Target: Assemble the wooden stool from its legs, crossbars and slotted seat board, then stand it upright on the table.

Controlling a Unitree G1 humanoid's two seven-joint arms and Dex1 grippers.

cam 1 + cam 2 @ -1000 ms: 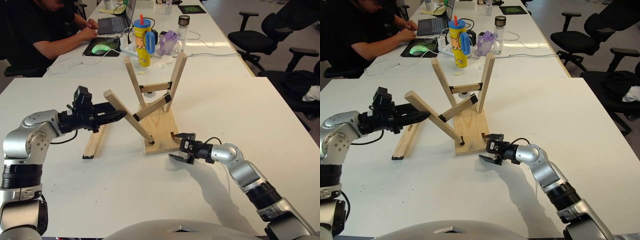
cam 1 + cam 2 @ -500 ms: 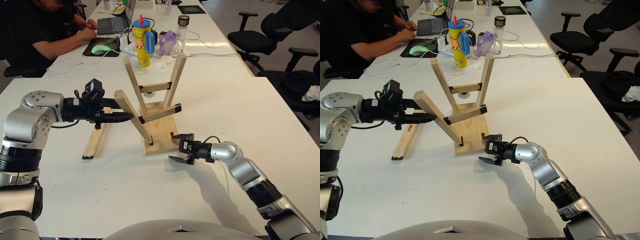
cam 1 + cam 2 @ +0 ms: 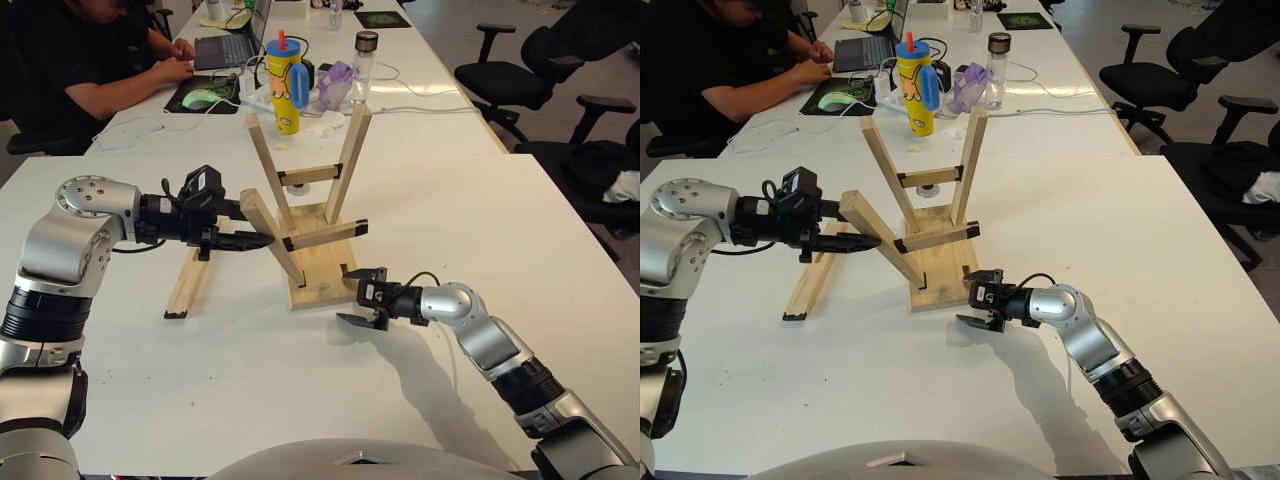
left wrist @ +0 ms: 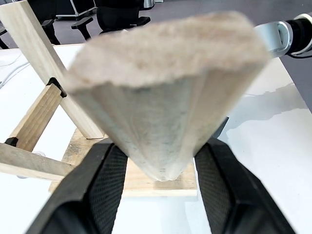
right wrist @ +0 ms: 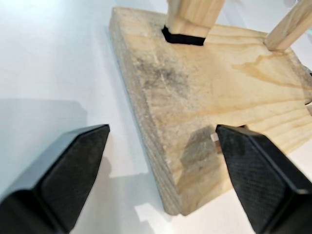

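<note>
Arm stretched level, my left gripper (image 3: pixel 246 238) pinches the tilted leg (image 3: pixel 272 245), one of three slotted, with two crossbars (image 3: pixel 320 237), in the seat board (image 3: pixel 322 275) lying flat on the table (image 3: pixel 500 220); my right gripper (image 3: pixel 358 297) gapes at its near corner.

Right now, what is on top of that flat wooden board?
Two legs joined by a crossbar stand in the seat board; the left tool holds a third leg, tilted. Its underside is hidden.

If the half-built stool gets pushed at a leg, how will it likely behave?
Probably stiff: seat board and legs look like solid wood. Likely to slide, since the board lies flat on the smooth table. It may tip, as the legs rise tall over a small board.
</note>
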